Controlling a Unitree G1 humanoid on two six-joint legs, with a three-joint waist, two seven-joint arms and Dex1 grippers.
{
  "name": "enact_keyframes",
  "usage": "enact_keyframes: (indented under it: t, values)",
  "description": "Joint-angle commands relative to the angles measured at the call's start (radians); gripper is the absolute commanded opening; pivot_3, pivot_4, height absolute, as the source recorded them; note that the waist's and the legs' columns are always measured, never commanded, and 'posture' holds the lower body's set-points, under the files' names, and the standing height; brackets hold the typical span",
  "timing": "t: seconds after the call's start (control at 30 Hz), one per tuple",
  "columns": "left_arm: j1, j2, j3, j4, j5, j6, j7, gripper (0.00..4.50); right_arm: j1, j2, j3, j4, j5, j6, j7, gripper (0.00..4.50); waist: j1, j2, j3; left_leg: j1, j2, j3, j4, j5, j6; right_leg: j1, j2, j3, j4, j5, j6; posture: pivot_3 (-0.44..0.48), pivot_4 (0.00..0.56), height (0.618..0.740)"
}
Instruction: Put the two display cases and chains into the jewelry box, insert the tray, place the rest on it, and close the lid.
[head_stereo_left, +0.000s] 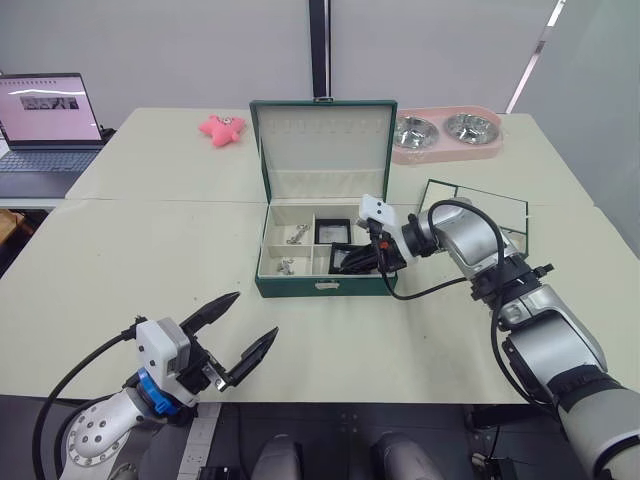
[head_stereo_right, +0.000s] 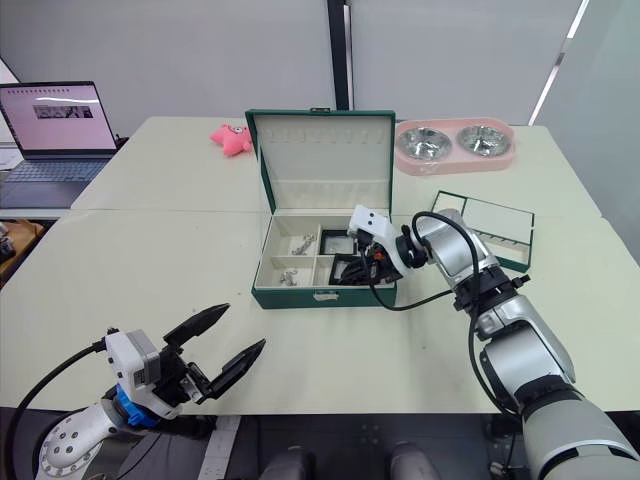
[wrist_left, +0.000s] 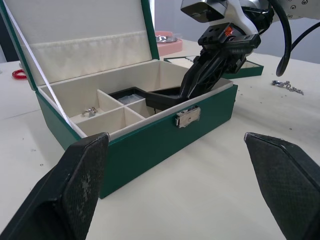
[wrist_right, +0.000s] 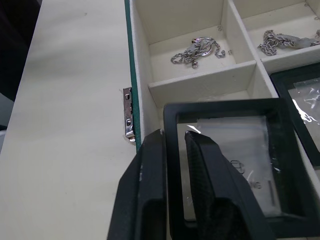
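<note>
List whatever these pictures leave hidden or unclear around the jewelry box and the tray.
- Front-right compartment floor: covered by the display case that the right gripper holds, right wrist view.
- Second display case: cut off by the picture's edge, right wrist view.
- Tray: near part hidden behind the right arm, eye views.
- Chain on the table: links too small to count, left wrist view.

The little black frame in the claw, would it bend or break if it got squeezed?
Probably not bend: the black frame keeps its square shape though the right claw pinches only one edge. Its clear window looks thin, so a hard squeeze might dent it. It seems light, since it hangs tilted over the green box from that one pinch.
</note>
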Motion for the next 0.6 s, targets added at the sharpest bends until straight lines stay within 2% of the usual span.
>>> enact_keyframes:
  t: [0.03,0.23,0.33,0.47,0.6]
  values:
    - [0.005,0.006,-0.003,-0.043,-0.005,0.001,0.002,4.50,-0.032,0.010,-0.051,-0.004,0.021,-0.011,-0.007,1.87,0.000,0.000,0.000,0.000,0.000,0.000,0.000,0.000,0.000,0.000,0.000,0.000,0.000,0.000,0.000,0.000,0.150,0.740]
    - [-0.013,0.016,-0.003,-0.031,-0.005,0.010,-0.006,4.50,-0.034,0.009,-0.120,-0.014,0.056,-0.020,-0.022,3.53,0.000,0.000,0.000,0.000,0.000,0.000,0.000,0.000,0.000,0.000,0.000,0.000,0.000,0.000,0.000,0.000,0.150,0.740]
    - [-0.013,0.061,-0.006,-0.033,-0.014,0.073,-0.019,4.50,-0.017,0.004,-0.184,-0.042,0.095,-0.013,-0.038,4.44,0.000,0.000,0.000,0.000,0.000,0.000,0.000,0.000,0.000,0.000,0.000,0.000,0.000,0.000,0.000,0.000,0.150,0.740]
    - [-0.018,0.096,0.004,-0.031,-0.045,0.144,-0.020,4.50,0.018,-0.016,-0.237,-0.083,0.121,-0.026,-0.060,4.44,0.000,0.000,0.000,0.000,0.000,0.000,0.000,0.000,0.000,0.000,0.000,0.000,0.000,0.000,0.000,0.000,0.150,0.740]
    - [-0.047,0.107,0.039,0.018,-0.075,0.189,-0.026,4.50,0.170,-0.092,-0.360,-0.202,0.173,-0.100,-0.096,4.44,0.008,0.000,0.000,-0.001,0.000,-0.001,0.000,0.000,0.000,0.000,0.000,-0.001,-0.001,0.000,0.000,0.000,0.150,0.740]
